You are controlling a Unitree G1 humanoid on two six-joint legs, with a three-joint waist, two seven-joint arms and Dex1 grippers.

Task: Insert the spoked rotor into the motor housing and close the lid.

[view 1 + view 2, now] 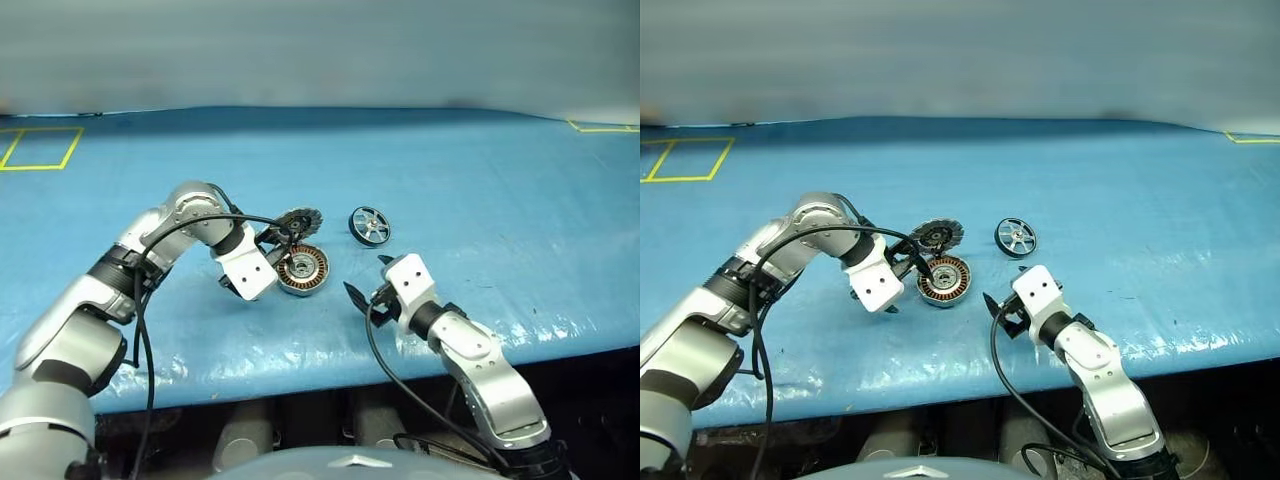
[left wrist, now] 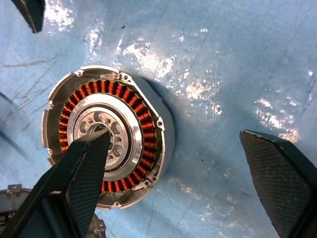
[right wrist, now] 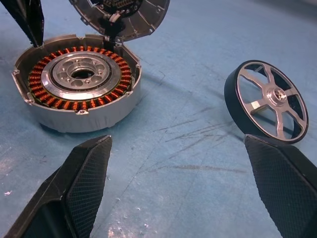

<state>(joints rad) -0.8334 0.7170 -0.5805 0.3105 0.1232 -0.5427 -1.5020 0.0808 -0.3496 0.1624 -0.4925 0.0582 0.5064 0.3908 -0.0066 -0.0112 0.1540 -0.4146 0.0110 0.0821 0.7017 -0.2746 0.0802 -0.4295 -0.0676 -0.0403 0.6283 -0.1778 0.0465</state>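
**A:** On the blue counter (image 1: 480, 190), the housing (image 1: 303, 270) is seen lying open, copper windings exposed, with its lid (image 1: 298, 221) tilted up on the far side. The rotor (image 1: 369, 226) is propped on edge well apart to the right, not yet inserted. How is the pick-up best handled?

**B:** It is judged a job for the right end effector (image 1: 366, 291), which is held with jaws spread wide and empty, near the counter between housing and rotor. The rotor should be taken across its dark rim, not by the silver spokes, so that the hub is left free to be centred.

**A:** And the left end effector (image 1: 902, 276)?

**B:** It is shown wide open too, gripping nothing, poised just above the housing with one finger (image 2: 86, 171) over the silver centre. Room would be needed there; it is best drawn aside before the rotor is brought over, though kept near enough that the housing can be steadied.

**A:** What could go wrong?

**B:** The rotor could be rolled away if nudged while on edge. It should be lowered flat and square onto the centre, and the raised lid must not be knocked shut early.
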